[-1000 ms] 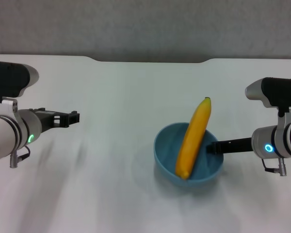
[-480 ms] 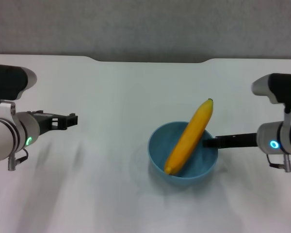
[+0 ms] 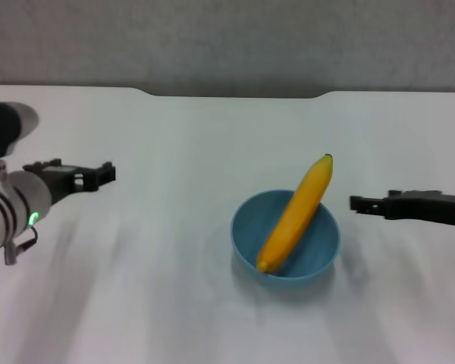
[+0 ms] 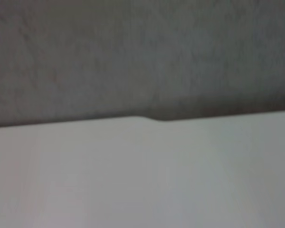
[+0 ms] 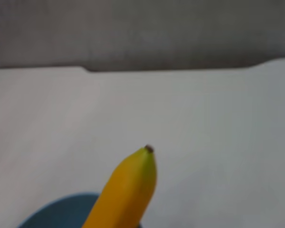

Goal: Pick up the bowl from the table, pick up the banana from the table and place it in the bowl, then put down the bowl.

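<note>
The light-blue bowl [image 3: 321,244] stands on the white table [image 3: 174,152], right of centre. The yellow banana [image 3: 296,216] lies slanted inside it, its stem tip sticking out over the far rim. My right gripper [image 3: 354,203] is open and empty, a short way to the right of the bowl and clear of its rim. My left gripper [image 3: 110,173] is open and empty, far off at the left above the table. The right wrist view shows the banana's tip [image 5: 130,185] and a bit of the bowl [image 5: 61,211].
The table's far edge has a shallow notch [image 3: 235,94] with a grey wall behind it. The left wrist view shows only bare tabletop [image 4: 133,175] and that wall.
My right gripper has let go of the bowl's rim and drawn back to the right. The bowl now rests on the table, slightly left of before. My left arm has drifted a little left.
</note>
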You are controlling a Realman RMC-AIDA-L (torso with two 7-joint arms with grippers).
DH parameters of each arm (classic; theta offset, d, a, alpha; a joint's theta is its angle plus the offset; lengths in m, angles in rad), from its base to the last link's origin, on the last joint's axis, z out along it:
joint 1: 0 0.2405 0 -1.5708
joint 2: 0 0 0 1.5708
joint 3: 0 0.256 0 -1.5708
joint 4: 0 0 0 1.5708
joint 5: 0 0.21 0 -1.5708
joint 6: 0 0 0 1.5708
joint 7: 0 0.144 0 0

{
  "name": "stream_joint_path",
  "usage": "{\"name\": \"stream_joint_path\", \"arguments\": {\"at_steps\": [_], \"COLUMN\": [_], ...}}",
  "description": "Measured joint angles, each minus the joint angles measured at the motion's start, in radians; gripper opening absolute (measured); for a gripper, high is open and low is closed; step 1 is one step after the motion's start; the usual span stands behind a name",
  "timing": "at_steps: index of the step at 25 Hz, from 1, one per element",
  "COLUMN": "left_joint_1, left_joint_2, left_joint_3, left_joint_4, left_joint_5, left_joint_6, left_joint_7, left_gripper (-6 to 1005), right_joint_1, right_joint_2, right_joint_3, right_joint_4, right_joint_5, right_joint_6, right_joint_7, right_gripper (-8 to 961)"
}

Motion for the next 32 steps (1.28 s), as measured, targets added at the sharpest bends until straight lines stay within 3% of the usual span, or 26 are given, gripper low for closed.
{"name": "stream_joint_path", "arguments": {"at_steps": [3,7,8,15,18,24,27,32], "left_joint_1": [0.044,0.095,0.099,0.143,0.162,0.157,0.142,0.103], "left_joint_2": [0.002,0.002,0.003,0.005,0.005,0.004,0.003,0.0], "left_joint_3": [0.005,0.019,0.023,0.065,0.073,0.125,0.163,0.205], "left_joint_4": [-0.017,-0.013,-0.009,0.022,0.038,0.138,0.234,0.401], "left_joint_5": [0.003,0.007,0.008,0.01,0.002,0.006,0.01,0.006], "left_joint_6": [-0.086,-0.203,-0.22,-0.387,-0.465,-0.648,-0.793,-0.955], "left_joint_7": [0.0,0.0,0.0,0.0,-0.007,-0.033,-0.026,-0.042], "left_gripper": [893,893,893,893,893,893,893,893], "right_joint_1": [-0.069,-0.145,-0.145,-0.201,-0.208,-0.155,-0.097,-0.066], "right_joint_2": [0.001,0.0,0.0,0.002,0.002,0.007,0.008,0.011], "right_joint_3": [-0.019,-0.024,-0.024,-0.042,-0.044,-0.054,-0.064,-0.092], "right_joint_4": [-0.063,-0.058,-0.058,0.08,0.183,0.555,0.704,0.751], "right_joint_5": [0.084,0.351,0.351,0.889,1.155,1.638,1.703,1.7], "right_joint_6": [0.037,0.094,0.094,0.089,-0.01,-0.436,-0.523,-0.516], "right_joint_7": [-0.076,-0.331,-0.331,-0.894,-1.168,-1.628,-1.689,-1.696], "right_gripper": [847,902,901,897,897,897,897,897]}}
